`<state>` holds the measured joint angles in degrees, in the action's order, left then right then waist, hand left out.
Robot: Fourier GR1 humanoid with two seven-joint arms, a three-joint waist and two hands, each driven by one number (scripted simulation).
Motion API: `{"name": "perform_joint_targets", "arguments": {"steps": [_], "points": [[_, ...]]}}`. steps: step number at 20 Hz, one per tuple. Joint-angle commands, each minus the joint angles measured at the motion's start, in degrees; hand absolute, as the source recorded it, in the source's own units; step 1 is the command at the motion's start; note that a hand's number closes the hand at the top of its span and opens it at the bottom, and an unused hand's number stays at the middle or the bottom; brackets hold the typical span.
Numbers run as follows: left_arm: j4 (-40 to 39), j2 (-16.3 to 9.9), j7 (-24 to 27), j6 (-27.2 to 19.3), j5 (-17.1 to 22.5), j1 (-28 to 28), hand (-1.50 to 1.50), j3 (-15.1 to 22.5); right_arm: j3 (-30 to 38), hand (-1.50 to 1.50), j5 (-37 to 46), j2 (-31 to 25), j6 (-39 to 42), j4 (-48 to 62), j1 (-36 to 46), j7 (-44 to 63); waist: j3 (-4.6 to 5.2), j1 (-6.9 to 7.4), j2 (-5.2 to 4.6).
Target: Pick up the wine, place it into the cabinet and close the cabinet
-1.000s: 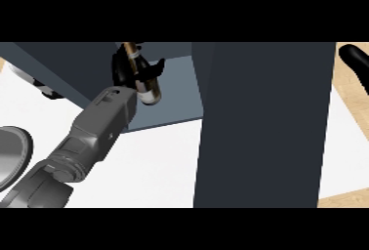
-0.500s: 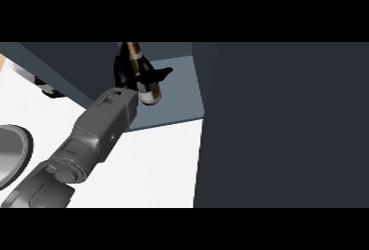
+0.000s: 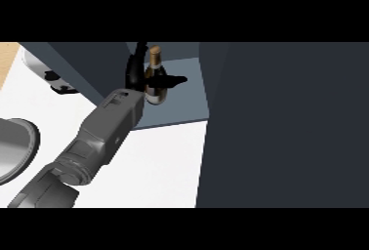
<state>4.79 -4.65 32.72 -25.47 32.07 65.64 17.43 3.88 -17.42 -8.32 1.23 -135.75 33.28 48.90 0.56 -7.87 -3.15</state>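
White counter (image 3: pixel 166 166) below the dark cabinet (image 3: pixel 288 122); left hand (image 3: pixel 148 83) has let go of the wine (image 3: pixel 154 73) inside.

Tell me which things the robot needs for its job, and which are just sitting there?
Needed for the job:
- dark glass wine bottle with a tan top
- black left hand, open beside the bottle
- dark blue-grey cabinet
- big dark cabinet door

Just sitting there:
- round grey metal cylinder at the left edge
- small silvery thing behind, too hidden to name
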Motion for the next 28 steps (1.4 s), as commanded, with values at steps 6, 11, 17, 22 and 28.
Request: {"name": "perform_joint_targets", "arguments": {"steps": [6, 11, 17, 22, 28], "points": [[6.4, -1.7, 10.4, 19.6, 3.9, -3.1, -1.5, -4.7, 2.0, -1.5, 0.4, -1.8, -2.5, -3.4, -0.7, 3.4, -0.4, 4.61, 2.34], [6.7, -0.7, 6.6, 25.2, 3.7, -2.1, -1.5, -5.2, 2.4, -1.5, 1.1, -3.2, -5.1, -2.5, 2.8, 5.7, -0.47, 6.24, 2.83], [16.1, 2.7, 2.8, 19.1, 1.3, -3.6, -1.5, -3.0, 0.4, -1.5, 3.5, -3.1, -6.0, -5.9, -2.3, 5.5, -0.56, 8.46, 3.86], [28.8, 4.6, -3.1, 13.4, 0.9, -6.7, -1.5, 0.9, 0.2, -1.5, 3.2, -4.3, -6.8, -3.3, 0.7, 6.9, -0.54, 8.75, 4.04], [48.0, 4.6, -11.3, 7.0, 0.7, -16.1, -1.5, 9.5, 0.2, -1.5, 1.9, -5.1, -7.4, -6.0, -0.1, 8.4, -0.55, 8.87, 4.24]]}}
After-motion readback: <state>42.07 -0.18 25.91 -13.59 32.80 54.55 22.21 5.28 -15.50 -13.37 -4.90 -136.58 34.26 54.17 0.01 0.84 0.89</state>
